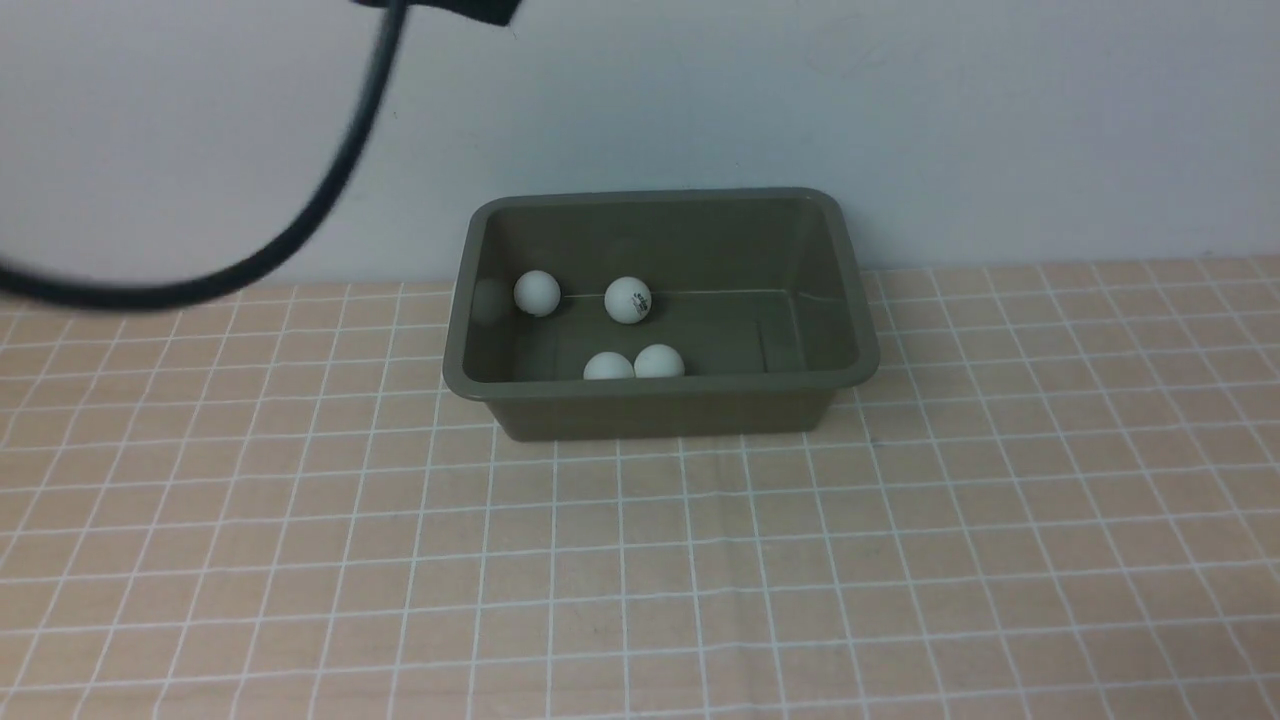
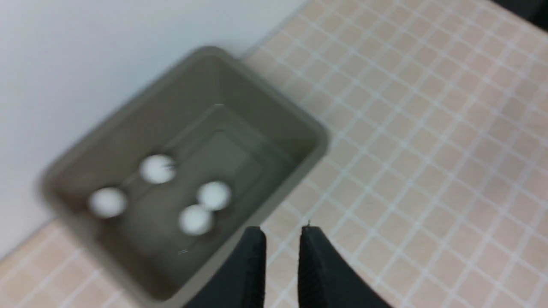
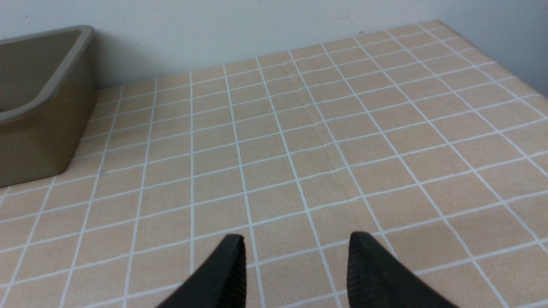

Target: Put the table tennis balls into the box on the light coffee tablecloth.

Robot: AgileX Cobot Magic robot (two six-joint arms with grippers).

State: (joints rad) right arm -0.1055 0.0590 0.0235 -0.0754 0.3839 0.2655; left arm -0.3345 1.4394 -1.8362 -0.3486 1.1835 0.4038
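Inside an olive-green box (image 1: 660, 410) on the light coffee tablecloth (image 1: 720, 560) lie four white table tennis balls (image 1: 628, 300). The left gripper (image 2: 281, 231) is slightly open, the right gripper (image 3: 297, 237) wider, both empty.

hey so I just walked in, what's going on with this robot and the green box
The robot's job is putting table tennis balls into the green box on the light checked tablecloth. Four white balls are inside it, two touching each other. Neither hand is holding anything: the left hand is slightly open, and the right hand is open wider, over the cloth.
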